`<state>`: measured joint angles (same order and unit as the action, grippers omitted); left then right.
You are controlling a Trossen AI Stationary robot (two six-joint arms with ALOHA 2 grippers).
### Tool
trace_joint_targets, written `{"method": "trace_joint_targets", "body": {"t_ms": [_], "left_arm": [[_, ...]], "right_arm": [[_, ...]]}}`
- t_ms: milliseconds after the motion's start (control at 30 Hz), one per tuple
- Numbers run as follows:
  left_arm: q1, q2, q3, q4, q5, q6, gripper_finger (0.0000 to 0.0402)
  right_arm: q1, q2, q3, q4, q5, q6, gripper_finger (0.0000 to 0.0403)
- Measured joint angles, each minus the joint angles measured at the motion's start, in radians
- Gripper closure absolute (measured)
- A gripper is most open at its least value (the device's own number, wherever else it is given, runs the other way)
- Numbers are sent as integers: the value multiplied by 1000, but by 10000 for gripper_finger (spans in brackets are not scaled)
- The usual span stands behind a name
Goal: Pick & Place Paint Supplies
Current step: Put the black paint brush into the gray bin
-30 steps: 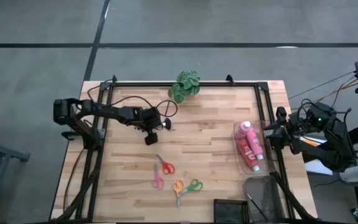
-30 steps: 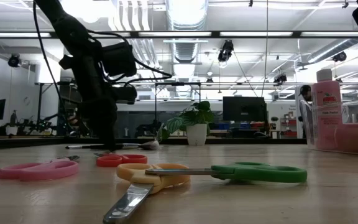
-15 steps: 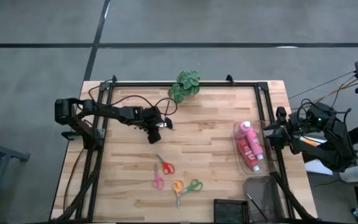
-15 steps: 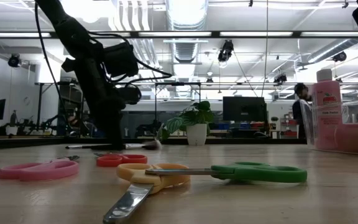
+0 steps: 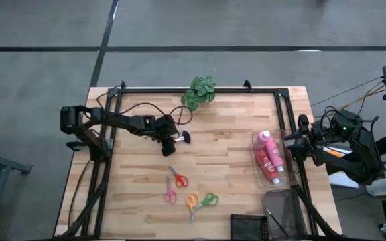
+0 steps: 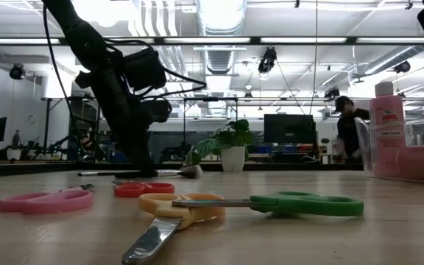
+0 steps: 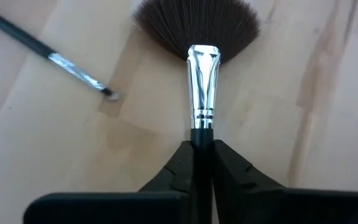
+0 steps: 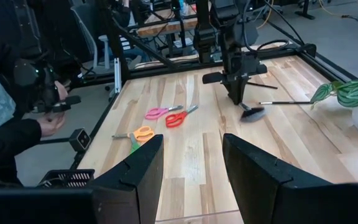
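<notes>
Left gripper (image 7: 202,144) pinching fan brush (image 7: 202,74) by dark handle just behind metal ferrule, bristles pointing away, brush flat on worktop (image 5: 233,127) toward back-left part.

- Lift straight up first; bristles may drag otherwise.
- Second thin brush (image 7: 48,56) lies just beside fan tip, not touching; keep clear of it on rise.
- Grip is near the head, so expect the long handle to droop; move slowly.
- Carry toward clear bin (image 5: 256,161) holding bottles (image 5: 269,152) at right edge.
- Right gripper (image 8: 191,180) waits just inside right edge, fingers spread, empty.

Fan brush (image 5: 181,138) left-centre on table (image 5: 233,167) (scissors (image 5: 177,179) nearer front); bottles (image 5: 269,155) right.
</notes>
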<state>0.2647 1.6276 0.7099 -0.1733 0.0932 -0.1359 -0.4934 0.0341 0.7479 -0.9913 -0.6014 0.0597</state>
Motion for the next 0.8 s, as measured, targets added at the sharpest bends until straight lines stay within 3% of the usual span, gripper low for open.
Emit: {"method": "trace_joint_targets", "body": {"t_ms": [367, 567, 800], "left_arm": [[-80, -7, 160, -13, -3, 1, 372], [-188, -7, 273, -13, -26, 8, 372], [-322, 25, 408, 23, -124, 8, 371]], "right_arm": [[0, 0, 0, 0, 0, 0, 241], [0, 0, 0, 0, 0, 0, 241], [0, 0, 0, 0, 0, 0, 241]]}}
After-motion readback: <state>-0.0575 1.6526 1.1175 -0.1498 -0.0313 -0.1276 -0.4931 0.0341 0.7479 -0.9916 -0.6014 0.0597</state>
